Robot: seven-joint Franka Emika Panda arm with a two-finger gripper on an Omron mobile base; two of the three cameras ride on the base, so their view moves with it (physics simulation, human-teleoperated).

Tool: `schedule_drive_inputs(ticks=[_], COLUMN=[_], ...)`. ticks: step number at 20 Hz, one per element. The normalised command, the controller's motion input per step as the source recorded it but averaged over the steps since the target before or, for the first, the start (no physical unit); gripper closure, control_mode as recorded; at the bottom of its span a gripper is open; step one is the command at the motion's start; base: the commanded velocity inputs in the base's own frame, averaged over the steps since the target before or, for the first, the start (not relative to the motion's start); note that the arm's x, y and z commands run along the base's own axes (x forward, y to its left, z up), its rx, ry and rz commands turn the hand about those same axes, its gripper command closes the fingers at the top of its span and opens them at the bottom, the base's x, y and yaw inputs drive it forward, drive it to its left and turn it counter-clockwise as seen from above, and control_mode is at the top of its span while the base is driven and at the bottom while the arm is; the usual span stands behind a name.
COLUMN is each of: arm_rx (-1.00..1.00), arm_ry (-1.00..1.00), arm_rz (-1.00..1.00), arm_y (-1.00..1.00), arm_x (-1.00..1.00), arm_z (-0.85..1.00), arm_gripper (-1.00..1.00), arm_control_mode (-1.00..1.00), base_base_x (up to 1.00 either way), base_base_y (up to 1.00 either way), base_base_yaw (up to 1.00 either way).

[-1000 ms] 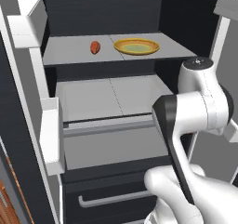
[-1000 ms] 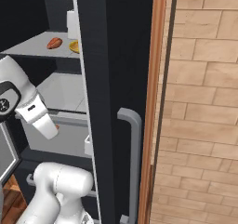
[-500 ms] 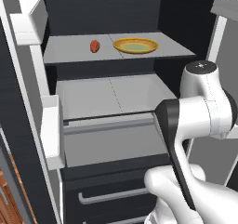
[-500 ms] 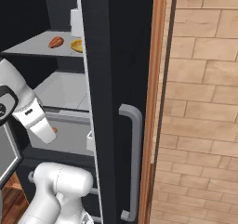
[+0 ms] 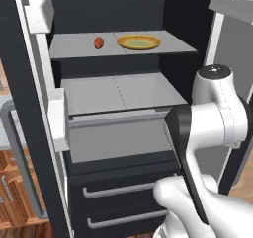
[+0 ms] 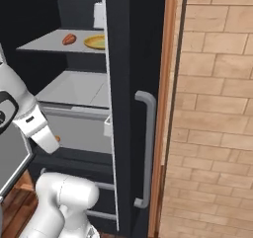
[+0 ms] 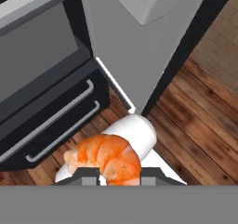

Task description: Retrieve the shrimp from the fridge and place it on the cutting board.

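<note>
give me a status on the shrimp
Gripper shut on shrimp, outside the fridge. Cutting board not in sight. Fridge door close beside the hand.

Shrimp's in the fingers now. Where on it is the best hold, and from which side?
Its thick orange end, where the gripper clamps the shrimp now: one finger on the arched back, one on the inner curve, coming in over the flank. The paler end tapers and curls away, so it would probably slip.

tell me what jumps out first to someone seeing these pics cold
The orange-pink shrimp sits large at the bottom of the hand view, pinched between the gripper tips above the wooden floor. Behind the white arm, the fridge stands open, a yellow plate and a reddish-brown lump on its upper shelf.
</note>
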Motion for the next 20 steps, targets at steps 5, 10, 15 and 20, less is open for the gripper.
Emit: schedule_drive_inputs(ticks=[5,10,15,20], arm_rx=[0.00,0.00,0.00,0.00], arm_ry=[0.00,0.00,0.00,0.00], arm_rz=[0.00,0.00,0.00,0.00], arm_y=[0.00,0.00,0.00,0.00], arm_x=[0.00,0.00,0.00,0.00], arm_z=[0.00,0.00,0.00,0.00], arm_gripper=[1.00,1.00,1.00,1.00], arm_control_mode=[1.00,1.00,1.00,1.00], base_base_x=[-0.47,-0.37,-0.42,-0.57], base_base_y=[0.42,0.69,0.61,0.46], base_base_yaw=[0.01,0.07,0.06,0.02])
